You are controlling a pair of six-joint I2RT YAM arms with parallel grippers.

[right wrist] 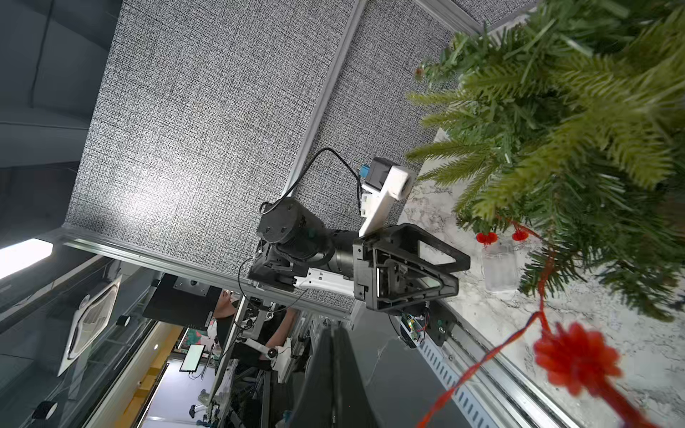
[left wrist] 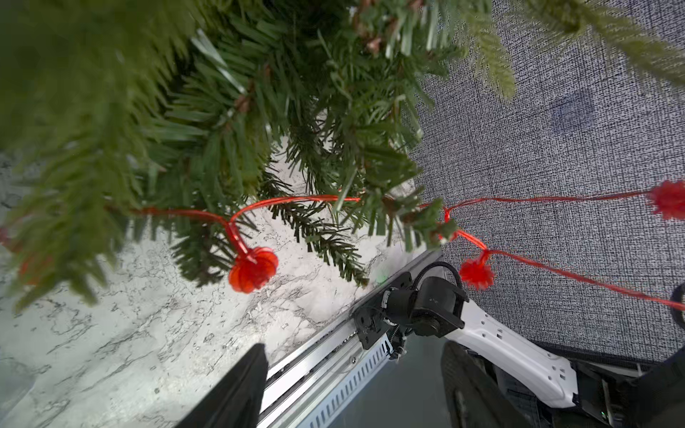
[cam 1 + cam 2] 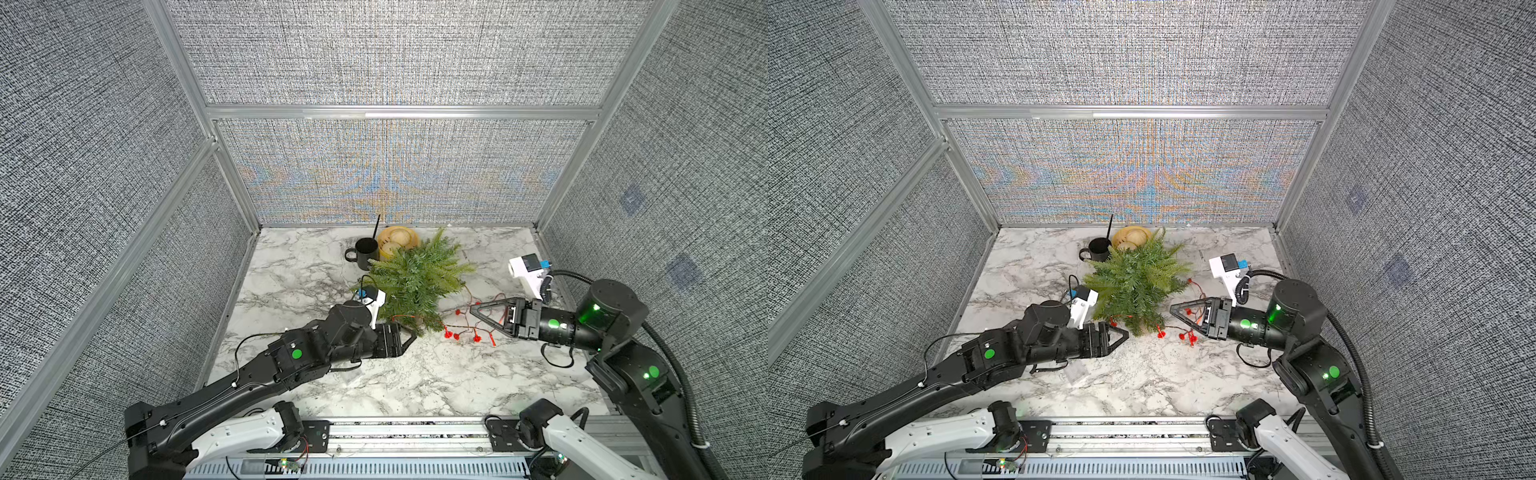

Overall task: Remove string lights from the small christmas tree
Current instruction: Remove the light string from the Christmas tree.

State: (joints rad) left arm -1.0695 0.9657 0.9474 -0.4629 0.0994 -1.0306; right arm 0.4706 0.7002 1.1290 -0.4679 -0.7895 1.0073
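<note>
Shows the small christmas tree of green needle-like fronds [image 3: 415, 278] at the centre of both top views, on the white, grey-veined marble tabletop [image 3: 415, 386]. Finds the string lights [image 3: 476, 338], a thin coppery-red wire with small red bulbs, only partly off. Trails them over the marble at the tree's lower right, yet threads them through the lowest fronds across the middle of the left wrist view. Places the small clear plastic battery box [image 1: 498, 268] right of centre in the right wrist view, flat on the marble near the fronds.

Holds the black left gripper [image 3: 412, 337] wide open and empty at the tree's lower left, tips just beside its foot, probably to catch the strand hanging there or to steady the tree. Sets the black right gripper [image 3: 473, 309] fully closed at the tree's right, tip toward the fronds, with red wire close beside the fingers. Cannot tell whether any wire is pinched.

Reads the stretched strands in the left wrist view as pull from the right side – so likely mid-unwinding, with loops yet to free.
</note>
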